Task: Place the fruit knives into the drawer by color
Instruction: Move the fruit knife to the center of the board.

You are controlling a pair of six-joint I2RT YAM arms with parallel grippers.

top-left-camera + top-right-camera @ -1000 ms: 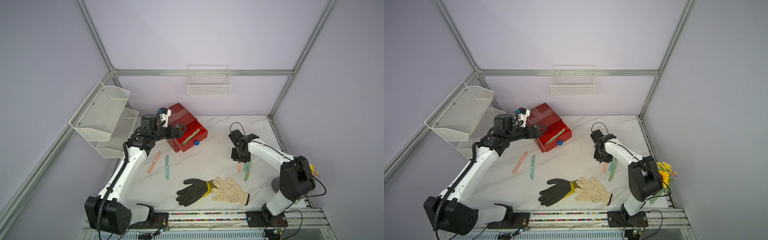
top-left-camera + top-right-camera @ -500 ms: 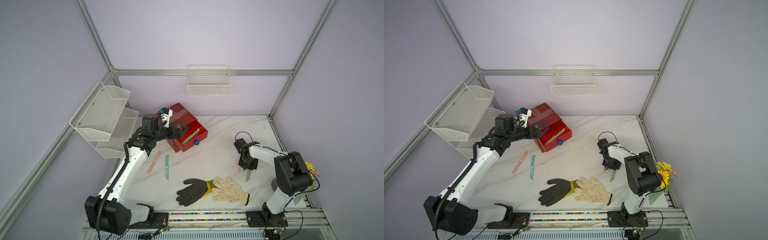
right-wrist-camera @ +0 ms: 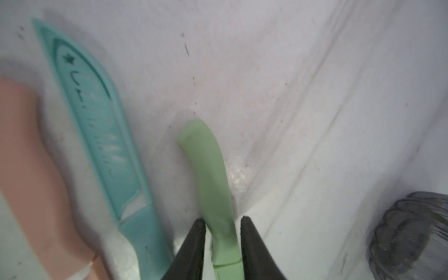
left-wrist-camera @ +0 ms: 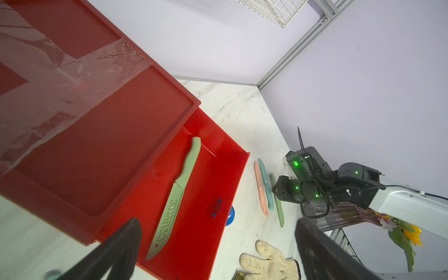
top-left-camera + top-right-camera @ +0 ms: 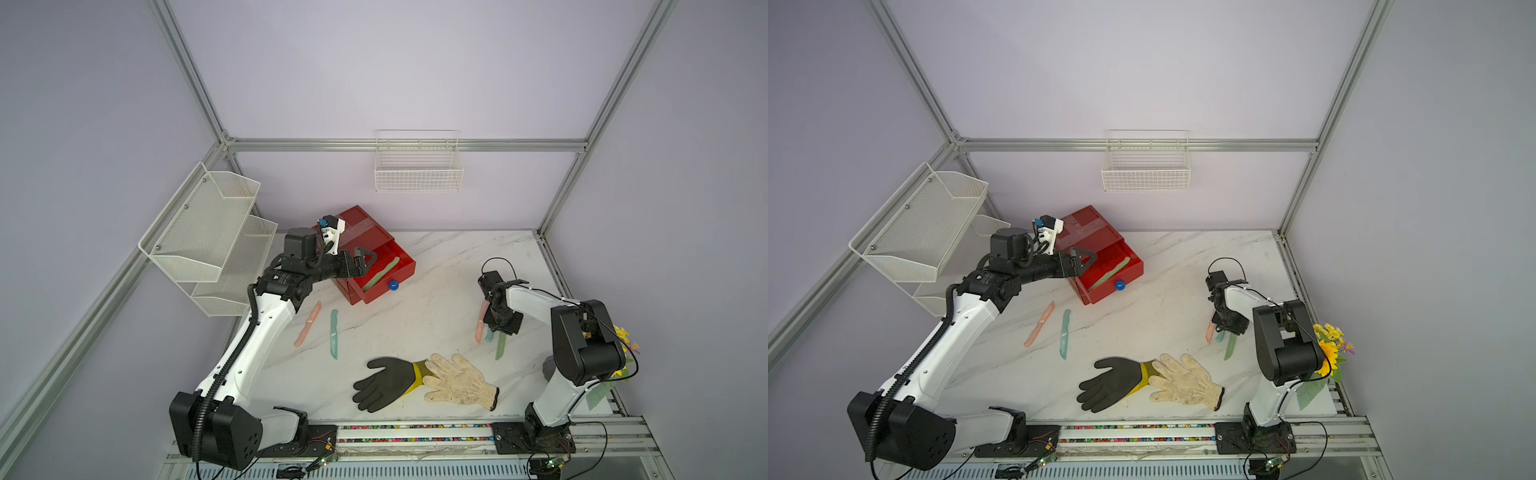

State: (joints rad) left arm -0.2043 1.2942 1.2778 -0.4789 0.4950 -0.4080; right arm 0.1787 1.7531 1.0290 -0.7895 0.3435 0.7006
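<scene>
Down for the second green pick.
My right gripper (image 3: 222,219) has dropped astride the handle of the mint green knife (image 3: 211,169) on the table (image 5: 436,299); pinching yet, I cannot tell. Left gripper (image 5: 365,261) hangs wide open over the drawer (image 4: 240,174) holding its twin (image 4: 179,194).

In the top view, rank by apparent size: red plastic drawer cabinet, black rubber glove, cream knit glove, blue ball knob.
In a top view:
red plastic drawer cabinet, largest
black rubber glove and cream knit glove next, too alike to rank
blue ball knob, smallest
</scene>
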